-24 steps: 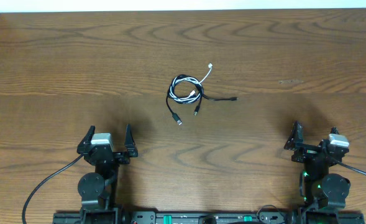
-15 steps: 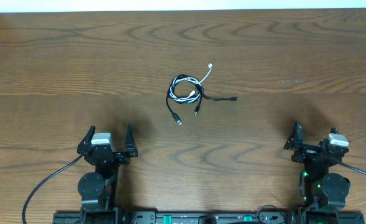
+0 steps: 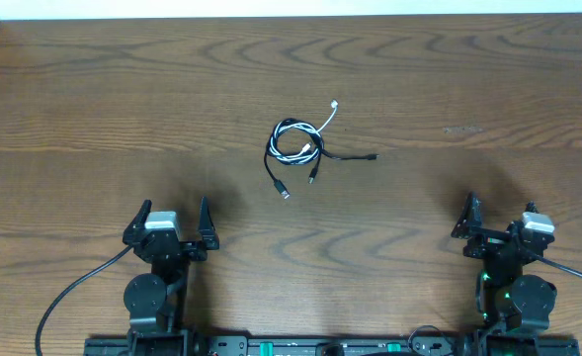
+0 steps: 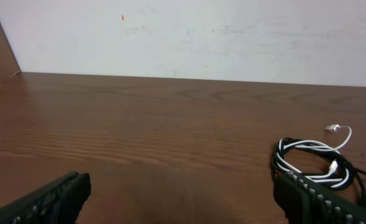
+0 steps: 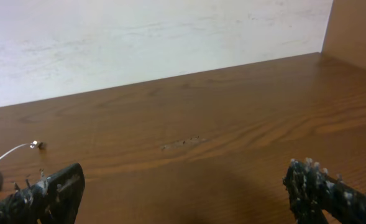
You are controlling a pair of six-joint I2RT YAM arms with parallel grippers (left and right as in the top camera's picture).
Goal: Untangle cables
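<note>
– Wooden table (image 3: 468, 79), middle: black and white cables (image 3: 298, 146) lie knotted together in one loop, untouched.
– Grippers?
– Left gripper (image 3: 171, 220) and right gripper (image 5: 184, 183) both spread wide, empty, at the near edge, well apart from them. Nothing untangled yet; the whole job is left.

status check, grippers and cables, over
Left gripper open, empty. Right gripper open, empty. Thin black and white cables tangled on brown wooden table, untouched. Nothing in the way.

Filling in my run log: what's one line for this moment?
left gripper: open, empty | right gripper: open, empty | cables: tangled, mid-table, untouched
</note>
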